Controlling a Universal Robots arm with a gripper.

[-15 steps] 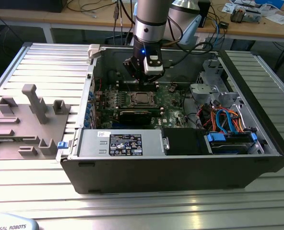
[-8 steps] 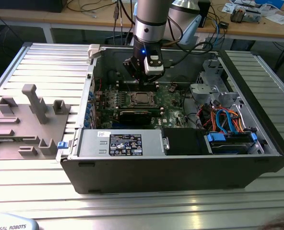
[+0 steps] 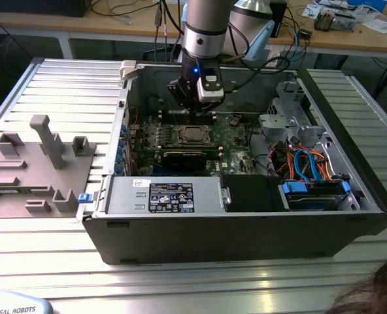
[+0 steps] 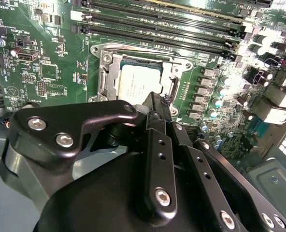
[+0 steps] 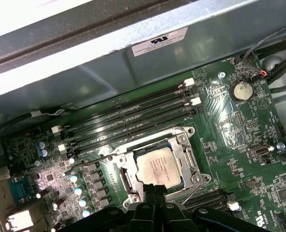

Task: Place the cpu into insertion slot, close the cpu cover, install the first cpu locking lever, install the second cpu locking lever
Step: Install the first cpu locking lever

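Note:
The cpu (image 5: 158, 164), a small silver square, lies in the insertion slot (image 5: 125, 180) on the green motherboard (image 5: 230, 130). The silver cpu cover (image 5: 187, 155) lies flat around it, framing the chip through its window. In the second wrist view the cpu (image 4: 135, 86) sits just beyond my fingertips, with the cpu cover (image 4: 109, 73) around it. A thin wire locking lever (image 5: 97, 158) runs along one side of the slot. My gripper (image 5: 156, 189) hangs right over the edge of the cover, fingers together with nothing seen between them. The exterior view shows the gripper (image 3: 192, 118) just above the cpu (image 3: 192, 134).
The motherboard lies inside an open computer case (image 3: 246, 229) on a slatted metal table (image 3: 50, 261). Long black memory slots (image 5: 128, 118) run beside the socket. A power supply (image 3: 170, 196) and drive bay with blue cables (image 3: 311, 170) fill the front. A grey fixture block (image 3: 36, 163) stands at the exterior view's left.

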